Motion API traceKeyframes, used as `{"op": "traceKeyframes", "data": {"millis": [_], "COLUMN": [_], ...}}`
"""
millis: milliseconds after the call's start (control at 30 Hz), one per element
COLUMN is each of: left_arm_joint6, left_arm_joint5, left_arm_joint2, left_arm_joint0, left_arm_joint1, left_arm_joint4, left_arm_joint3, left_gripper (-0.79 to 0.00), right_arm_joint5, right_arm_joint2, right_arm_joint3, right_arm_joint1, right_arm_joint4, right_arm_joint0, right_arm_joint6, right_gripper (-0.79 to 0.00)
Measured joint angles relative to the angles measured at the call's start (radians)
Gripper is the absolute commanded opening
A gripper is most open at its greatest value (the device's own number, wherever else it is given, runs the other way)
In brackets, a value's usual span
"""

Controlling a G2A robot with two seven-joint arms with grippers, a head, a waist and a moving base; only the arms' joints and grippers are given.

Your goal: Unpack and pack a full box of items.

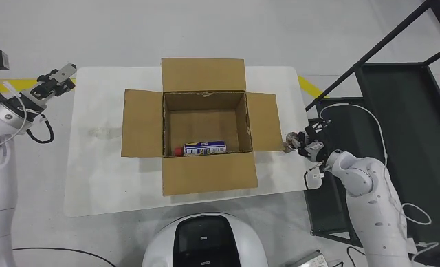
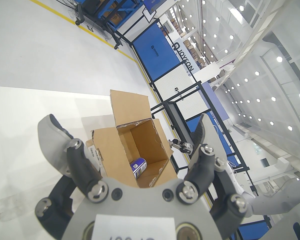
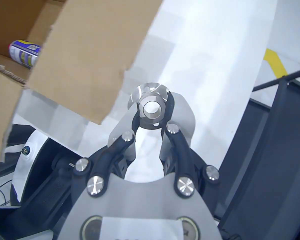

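The cardboard box (image 1: 203, 76) stands open in the middle of the table (image 1: 103, 171). One spray can (image 1: 204, 148) lies on its side on the box floor, against the wall nearest the robot. The right hand (image 1: 296, 141) is clamped on a small flanged metal fitting (image 3: 150, 108), just beside the box's right flap (image 1: 265, 122). The left hand (image 1: 60, 78), spread wide apart and holding nothing, hovers off the table's far left corner. Unpacking looks nearly done, though the fitting may be going in instead. The can is left inside, and the repacking probably remains.
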Motion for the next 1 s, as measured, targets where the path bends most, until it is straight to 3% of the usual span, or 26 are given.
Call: {"op": "traceKeyframes", "data": {"millis": [367, 767, 800, 833, 867, 1000], "left_arm_joint6": [0.000, 0.000, 0.000, 0.000, 0.000, 0.000], "left_arm_joint5": [0.000, 0.000, 0.000, 0.000, 0.000, 0.000], "left_arm_joint2": [0.000, 0.000, 0.000, 0.000, 0.000, 0.000], "left_arm_joint0": [0.000, 0.000, 0.000, 0.000, 0.000, 0.000], "left_arm_joint1": [0.000, 0.000, 0.000, 0.000, 0.000, 0.000], "left_arm_joint4": [0.000, 0.000, 0.000, 0.000, 0.000, 0.000], "left_arm_joint3": [0.000, 0.000, 0.000, 0.000, 0.000, 0.000], "left_gripper": [0.000, 0.000, 0.000, 0.000, 0.000, 0.000], "right_arm_joint5": [0.072, 0.130, 0.130, 0.130, 0.128, 0.127], "right_arm_joint2": [0.043, -0.065, -0.073, -0.078, -0.082, -0.094], "right_arm_joint3": [0.109, 0.305, 0.323, 0.335, 0.345, 0.372], "right_arm_joint1": [0.012, 0.013, 0.013, 0.013, 0.014, 0.016], "right_arm_joint4": [-0.002, -0.045, -0.046, -0.049, -0.050, -0.051], "right_arm_joint0": [-0.034, 0.090, 0.102, 0.109, 0.116, 0.135], "right_arm_joint6": [-0.028, -0.009, -0.014, -0.017, -0.020, -0.029], "right_gripper": [-0.785, -0.785, -0.576, -0.080, 0.000, 0.000]}}
